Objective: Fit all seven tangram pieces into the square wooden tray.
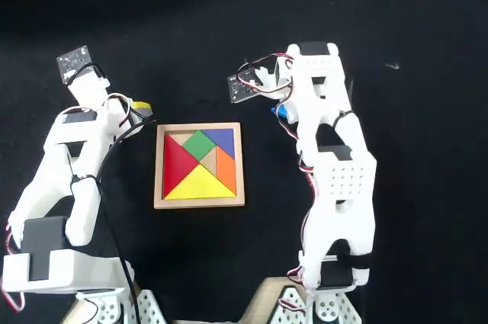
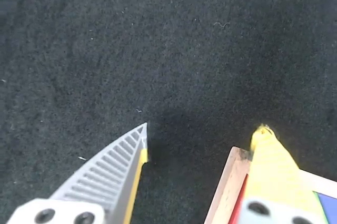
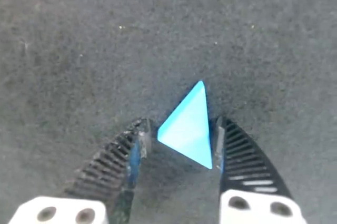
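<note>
The square wooden tray (image 1: 158, 187) lies mid-table and holds red, yellow, green, blue and orange pieces. A brownish triangle (image 1: 207, 158) sits at its middle; whether it is a piece or bare wood I cannot tell. A light-blue triangle (image 3: 188, 126) lies flat on the black mat right of the tray (image 1: 280, 110). My right gripper (image 3: 181, 123) is open and low over it, one finger on each side, one finger against its edge. My left gripper (image 2: 204, 127) is open over bare mat, its yellow finger (image 2: 268, 155) above the tray's corner (image 2: 231, 182).
Black cloth covers the whole table. Both arm bases stand at the near edge, left (image 1: 46, 263) and right (image 1: 339, 263) of the tray. A small circuit board with wires (image 1: 244, 86) hangs on the right arm's wrist near the tray's far right corner.
</note>
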